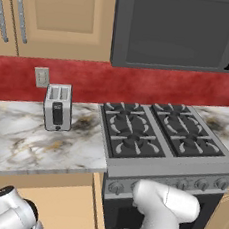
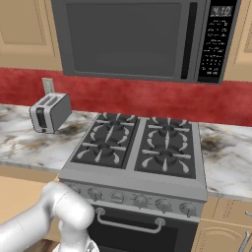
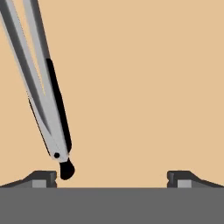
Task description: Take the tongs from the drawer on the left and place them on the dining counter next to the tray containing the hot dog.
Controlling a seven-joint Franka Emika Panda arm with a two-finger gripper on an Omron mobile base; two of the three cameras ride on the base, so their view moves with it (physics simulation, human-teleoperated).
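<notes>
- tongs (image 3: 46,94) lay flat on the plain tan floor of the drawer (image 3: 144,78), seen in the hand view as two slim silver-grey arms running from the upper left edge down to a joined end with a small black tip near the lower left.
- the two arms stood spread apart toward the top of that view and met at the lower end, so the narrow end lay nearest the fingers.
- gripper (image 3: 112,177) pointed down into the drawer with its jaws spread fully wide and nothing between them; no contact with the tongs was visible.
- the black end of the tongs sat just beside the inner edge of the one fingertip (image 3: 43,177) on the left of that view, well off the midline between the fingers; judged, the hand was not yet centred over the tool, and a close from here would likely miss or clip only the tip.
- the wide opening was judged suitable for straddling the tongs once shifted across.
- arm (image 1: 163,212) reached low in front of the stove (image 1: 159,136), which accounted for the hand being down at drawer level left of the oven.
- toaster (image 1: 57,106) stood on the marble worktop (image 1: 23,141) above the drawer area, clear of the work.
- task judged at the grasp stage; carrying to the dining counter not yet begun.
</notes>
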